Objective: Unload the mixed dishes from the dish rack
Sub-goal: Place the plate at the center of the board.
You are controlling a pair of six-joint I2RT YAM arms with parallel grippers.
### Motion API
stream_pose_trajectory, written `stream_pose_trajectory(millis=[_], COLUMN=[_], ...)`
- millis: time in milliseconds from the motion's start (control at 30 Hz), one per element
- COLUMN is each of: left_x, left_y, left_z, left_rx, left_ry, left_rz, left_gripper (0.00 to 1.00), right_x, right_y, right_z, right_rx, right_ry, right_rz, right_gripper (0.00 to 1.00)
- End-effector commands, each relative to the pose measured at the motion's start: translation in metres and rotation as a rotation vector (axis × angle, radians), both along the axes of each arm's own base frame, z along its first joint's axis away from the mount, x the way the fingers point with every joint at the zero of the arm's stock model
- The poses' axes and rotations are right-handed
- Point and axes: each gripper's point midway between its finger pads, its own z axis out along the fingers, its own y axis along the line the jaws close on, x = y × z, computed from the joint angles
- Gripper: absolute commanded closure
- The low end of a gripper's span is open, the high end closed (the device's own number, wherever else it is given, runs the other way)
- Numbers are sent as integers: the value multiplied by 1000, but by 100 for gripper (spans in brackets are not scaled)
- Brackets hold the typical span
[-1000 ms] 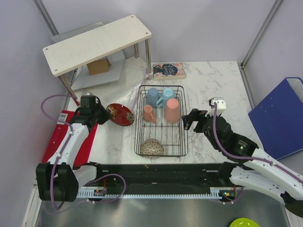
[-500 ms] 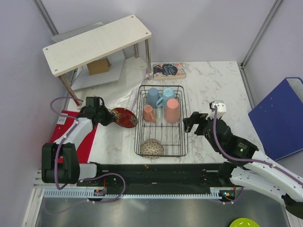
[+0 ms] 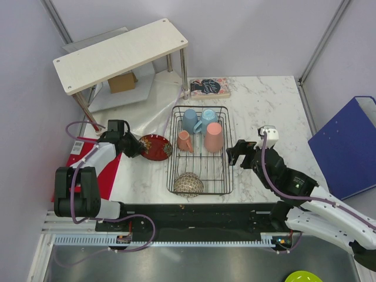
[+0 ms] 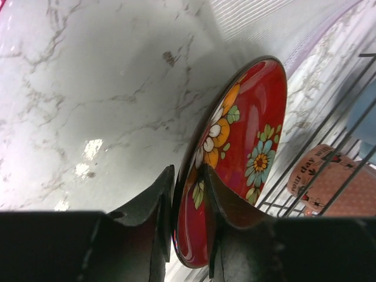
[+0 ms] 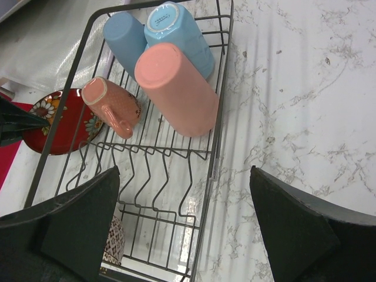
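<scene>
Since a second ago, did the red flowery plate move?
Yes. The dark red plate, held in the left gripper, has slid a little right, closer to the left side of the dish rack.

Left wrist view: dark red plate (image 4: pixel 247 135) lower rim hidden btwn left gripper (image 4: pixel 187 176) fingers, can't tell if it touches the table (image 4: pixel 88 88). Salmon-pink mug (image 4: pixel 332 182) cut off by right edge, print on it too small to read; light blue mug (image 4: pixel 365 117) just a sliver there. Right wrist view: speckled bowl (image 5: pixel 116 244) mostly behind right gripper (image 5: pixel 182 176) finger & cut by bottom edge; plate partly behind dish rack (image 5: pixel 210 170) wires. Top view: book (image 3: pixel 209 87) title unreadable, cardboard box (image 3: pixel 122 82) half under white shelf (image 3: pixel 120 53), blue folder (image 3: pixel 346 147) & green thing (image 3: pixel 302 276) cut by frame.
</scene>
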Motion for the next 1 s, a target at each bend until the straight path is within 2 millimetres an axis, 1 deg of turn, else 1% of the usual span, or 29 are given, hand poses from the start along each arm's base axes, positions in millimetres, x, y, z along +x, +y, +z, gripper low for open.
stream_pose_trajectory(millis=[0,167,267,400,433,467,633,667,833,900,967], left_x=[-23,-31,-37,-49,-50,-52,-54,-54,-53,-54,-52], left_y=[16,20,27,33,32,31,27,26,23,21,19], left_z=[-6,-5,-8,-20,-22,-25,-36,-37,-39,-39,-39], left_rx=[96,118,148,184,179,174,152,147,132,125,115], left_ry=[87,119,149,219,230,243,285,291,296,298,294], left_rz=[-8,-12,7,11,6,2,-16,-18,-37,-44,-57], left_gripper=[69,69,69,68,68,65,64,59,56,47,46], right_x=[2,3,2,0,0,0,-1,-2,-2,-2,-2], right_y=[5,8,9,7,7,7,6,6,3,3,3], right_z=[-4,-7,-11,-14,-13,-14,-16,-15,-18,-19,-21], right_rx=[0,2,2,4,8,7,9,12,13,9,5], right_ry=[6,14,19,21,20,21,25,23,23,24,27], right_rz=[5,10,15,13,13,14,14,14,7,8,6], right_gripper=[2,2,2,2,2,2,2,2,2,2,2])
